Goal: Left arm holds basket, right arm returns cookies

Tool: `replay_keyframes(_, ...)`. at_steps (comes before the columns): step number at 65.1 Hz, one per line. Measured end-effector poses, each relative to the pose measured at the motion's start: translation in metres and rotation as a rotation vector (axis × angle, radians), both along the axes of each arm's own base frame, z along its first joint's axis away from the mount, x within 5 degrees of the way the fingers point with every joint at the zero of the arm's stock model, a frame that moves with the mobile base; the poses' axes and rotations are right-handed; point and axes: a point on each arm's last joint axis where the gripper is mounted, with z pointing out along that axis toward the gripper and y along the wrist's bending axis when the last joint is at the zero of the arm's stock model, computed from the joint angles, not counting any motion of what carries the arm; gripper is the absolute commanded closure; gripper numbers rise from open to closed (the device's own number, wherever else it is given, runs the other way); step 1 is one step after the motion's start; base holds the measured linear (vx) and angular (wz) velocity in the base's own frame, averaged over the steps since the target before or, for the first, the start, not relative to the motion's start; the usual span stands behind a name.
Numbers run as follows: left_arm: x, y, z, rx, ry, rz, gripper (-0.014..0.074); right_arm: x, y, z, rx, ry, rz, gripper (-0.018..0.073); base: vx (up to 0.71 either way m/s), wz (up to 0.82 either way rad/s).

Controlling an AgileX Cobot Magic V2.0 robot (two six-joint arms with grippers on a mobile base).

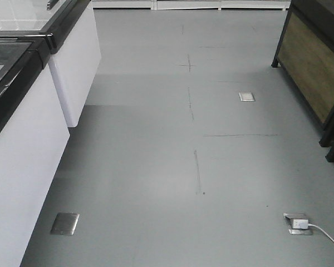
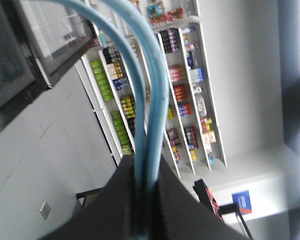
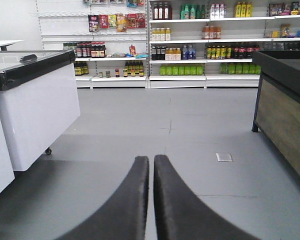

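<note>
In the left wrist view my left gripper is shut on the basket's two light blue hoop handles, which rise side by side from between the black fingers. The basket's body is out of view. In the right wrist view my right gripper is shut with nothing between its fingers, only a thin slit of grey floor showing. It hangs above the aisle floor and points toward the far shelves. The cookies are out of view. Neither arm shows in the front view.
White chest freezers with black rims line the left of the aisle. A wood-panelled counter stands on the right. The grey floor has metal socket plates, one with a white plug and cable. Stocked shelves fill the far wall.
</note>
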Motion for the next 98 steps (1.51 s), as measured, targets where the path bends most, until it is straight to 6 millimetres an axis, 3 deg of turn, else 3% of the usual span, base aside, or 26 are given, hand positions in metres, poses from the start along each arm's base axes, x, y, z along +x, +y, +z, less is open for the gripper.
replay_keyframes(8,0.017,-0.042,0.02,0.034,-0.046,-0.119,0.0602,0.0,0.0,0.0,0.0,0.0,0.0,0.057,0.0,0.0)
replay_keyframes(26,0.063,-0.152,0.022,0.035,-0.059,-0.501,0.0602,0.0,0.0,0.0,0.0,0.0,0.0,0.057,0.0,0.0)
replay_keyframes(51,0.077,-0.287,0.016,0.126,-0.08,-0.879,0.0602,0.0,0.0,0.0,0.0,0.0,0.0,0.057,0.0,0.0)
replay_keyframes(62,0.072,-0.34,-0.015,0.099,-0.021,-1.019,0.0602,0.0,0.0,0.0,0.0,0.0,0.0,0.057,0.0,0.0)
replay_keyframes(69,0.065,-0.367,-0.053,0.088,0.042,-1.08,0.0602,0.0,0.0,0.0,0.0,0.0,0.0,0.057,0.0,0.0)
replay_keyframes(83,0.034,-0.401,-0.123,0.102,0.176,-1.206,0.0602,0.0,0.0,0.0,0.0,0.0,0.0,0.057,0.0,0.0)
replay_keyframes(98,0.005,-0.423,-0.163,0.13,0.248,-1.29,0.0602,0.0,0.0,0.0,0.0,0.0,0.0,0.057,0.0,0.0)
